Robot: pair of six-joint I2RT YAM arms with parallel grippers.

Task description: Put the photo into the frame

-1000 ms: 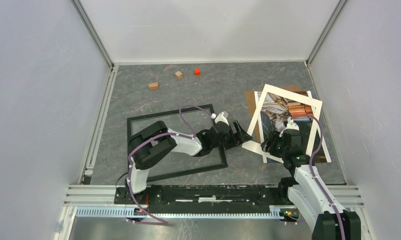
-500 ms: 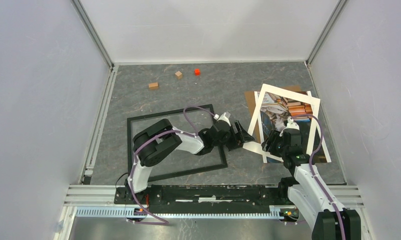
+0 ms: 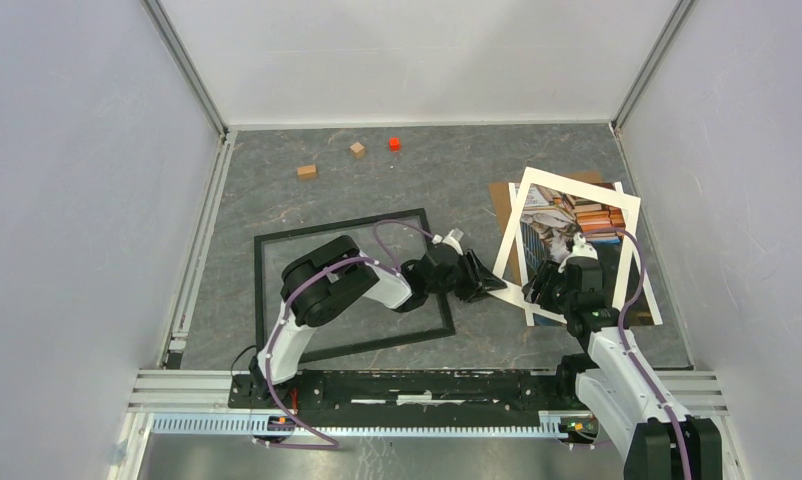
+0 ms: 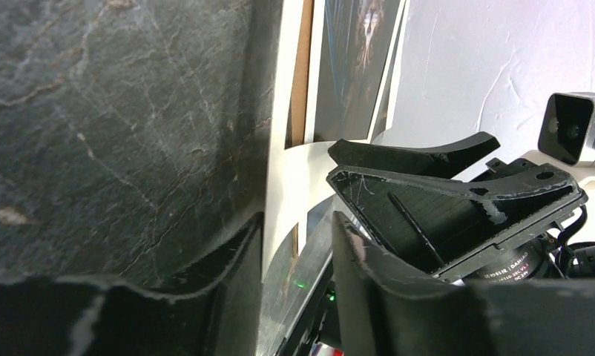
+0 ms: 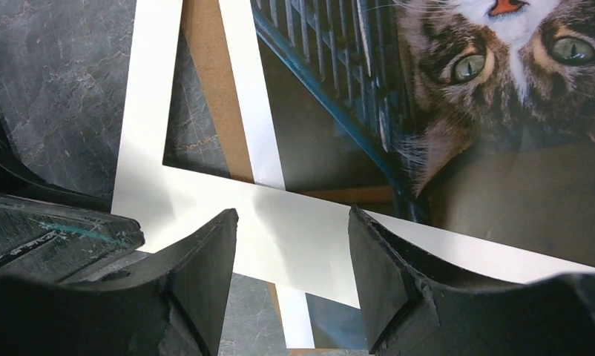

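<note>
- Not seated yet: the photo [image 3: 567,215] lies at right under a white mat [image 3: 575,186], apart from the frame [image 3: 258,295] at centre left.
- My left gripper [image 3: 489,280] straddles the mat's corner; whether it pinches, I cannot tell.
- My right gripper [image 3: 545,290] stands wide, holding nothing.
- Bare table [image 3: 377,180] lies above the frame.

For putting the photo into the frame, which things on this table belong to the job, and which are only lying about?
Belong to the job: black picture frame, cat photo, white mat, brown backing board.

Lying about: two wooden blocks, small red block.
</note>
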